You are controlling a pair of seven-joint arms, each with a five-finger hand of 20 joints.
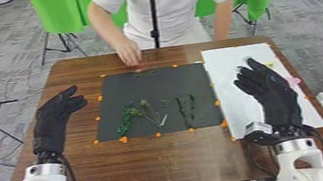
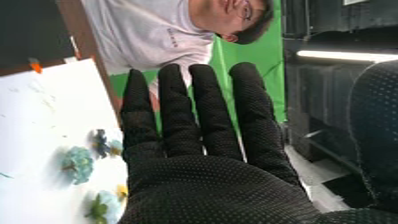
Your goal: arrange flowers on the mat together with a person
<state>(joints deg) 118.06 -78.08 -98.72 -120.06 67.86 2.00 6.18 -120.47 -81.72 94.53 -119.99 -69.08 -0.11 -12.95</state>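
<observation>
So the right hand is over the white sheet on the bench, fingers straight with narrow gaps between them, basically a bit spread and not pinching anything. The left hand is over the brown wood beside the dark mat, its fingers loosely extended and pointing mostly right, toward the mat; can't tell how much gap there is between those. The green stems are on the mat, between the two hands and closer to the robot than either set of fingertips: a leafy bunch on the side toward the left fingers, a thin sprig next to it, and a darker upright stem on the side toward the right fingers. On the sheet there's a bluish flower just past the right fingertips and a pink flower off to the right of that hand. Right wrist view also gives me a ruffled blue-green bloom and a small dark blue flower on the white sheet, near those fingers but apart from them. Across from the robot, the person's hand is down by the mat's far edge, beyond the left fingertips and over to their right; what it's doing there is too small to tell.
</observation>
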